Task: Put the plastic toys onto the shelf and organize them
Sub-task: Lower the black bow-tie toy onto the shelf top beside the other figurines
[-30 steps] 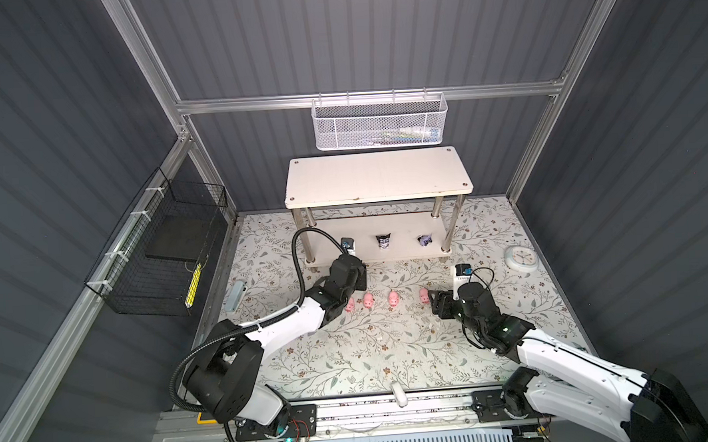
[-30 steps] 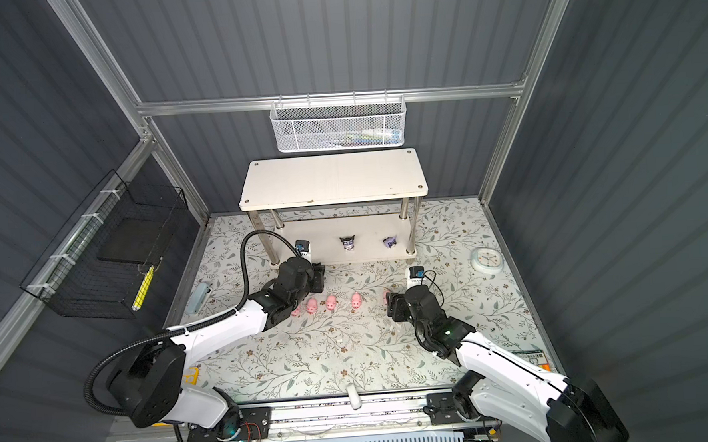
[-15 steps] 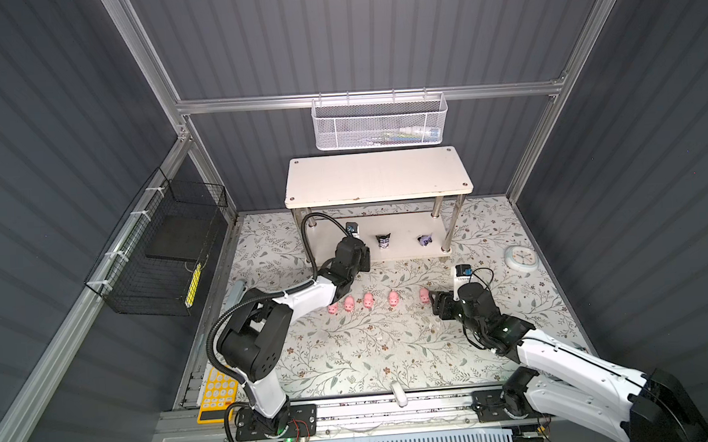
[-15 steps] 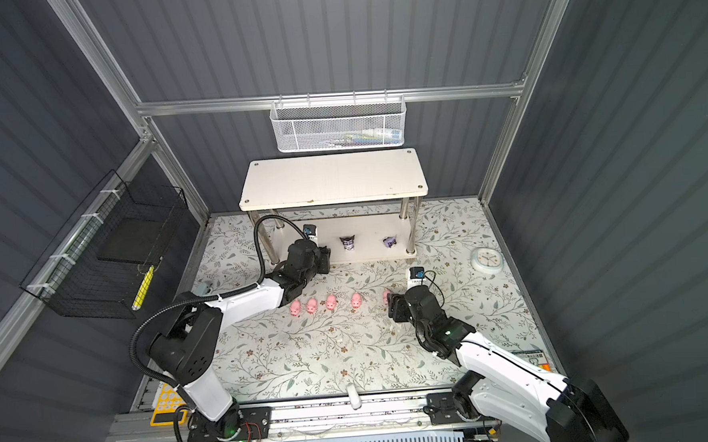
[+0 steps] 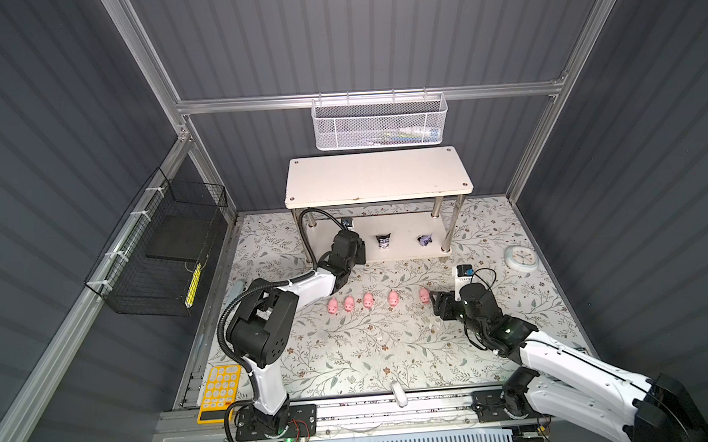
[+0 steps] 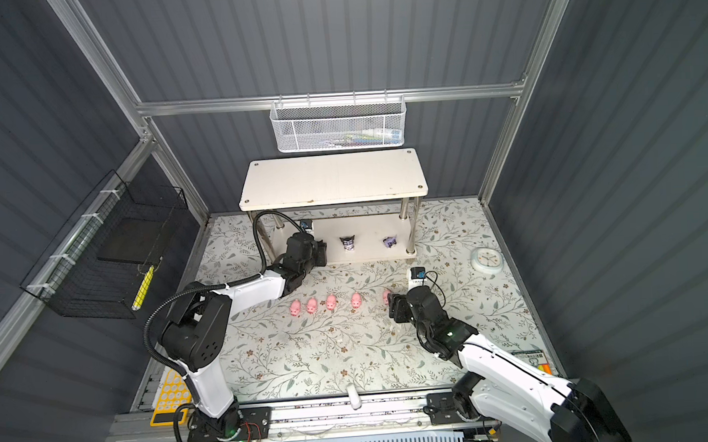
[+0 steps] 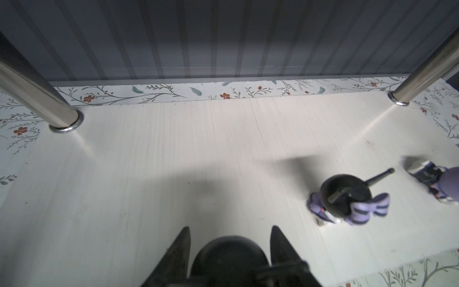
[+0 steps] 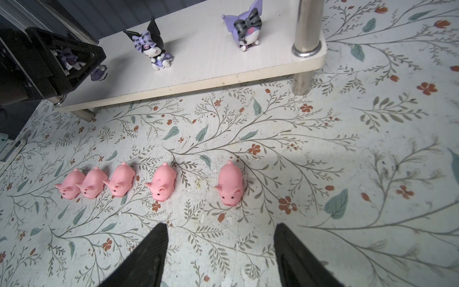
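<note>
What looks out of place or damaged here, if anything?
Nothing is toppled or spilled. Four pigs stand bunched in a row on the mat; the fifth pig, before the right claw, stands apart. The mat is scuffed, with white flecks. The shelf has a small dark mark on its top front edge.

Horned figure [image 8: 69, 59] largely behind left pincer [image 7: 229, 232]; another figure [image 7: 444, 185] half beyond the view's edge.

No text is legible in any view: dark print on the white block [image 5: 463, 275] just behind the right gripper [image 5: 435, 305] is too small to read.
</note>
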### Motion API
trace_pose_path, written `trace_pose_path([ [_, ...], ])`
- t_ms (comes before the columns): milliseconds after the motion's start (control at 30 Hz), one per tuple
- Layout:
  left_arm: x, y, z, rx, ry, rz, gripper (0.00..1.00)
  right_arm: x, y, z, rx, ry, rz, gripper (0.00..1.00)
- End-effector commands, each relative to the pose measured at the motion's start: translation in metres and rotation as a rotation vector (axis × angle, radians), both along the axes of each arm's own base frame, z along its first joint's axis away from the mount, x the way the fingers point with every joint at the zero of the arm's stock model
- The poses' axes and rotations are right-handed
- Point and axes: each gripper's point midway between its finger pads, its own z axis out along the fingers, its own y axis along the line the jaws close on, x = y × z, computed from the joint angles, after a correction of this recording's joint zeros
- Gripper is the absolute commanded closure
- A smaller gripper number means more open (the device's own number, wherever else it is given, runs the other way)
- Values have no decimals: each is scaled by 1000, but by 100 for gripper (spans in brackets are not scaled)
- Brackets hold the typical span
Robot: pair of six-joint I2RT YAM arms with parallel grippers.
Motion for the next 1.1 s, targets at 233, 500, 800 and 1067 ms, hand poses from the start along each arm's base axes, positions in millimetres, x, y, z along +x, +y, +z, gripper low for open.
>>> trace_pose_path([
  [233, 15, 11, -2, -15, -4, 10, 57, 1, 0, 15, 5, -18, 3, 30],
  [500, 20, 13, -8, -16, 7, 11, 57, 3, 0, 18, 4, -22, 2, 30],
  [800, 23, 14, -14, -6, 15, 20, 56, 4, 1, 18, -1, -21, 2, 30],
  [1067, 26, 14, -16, 7, 14, 22, 55, 5, 1, 16, -8, -18, 1, 30],
])
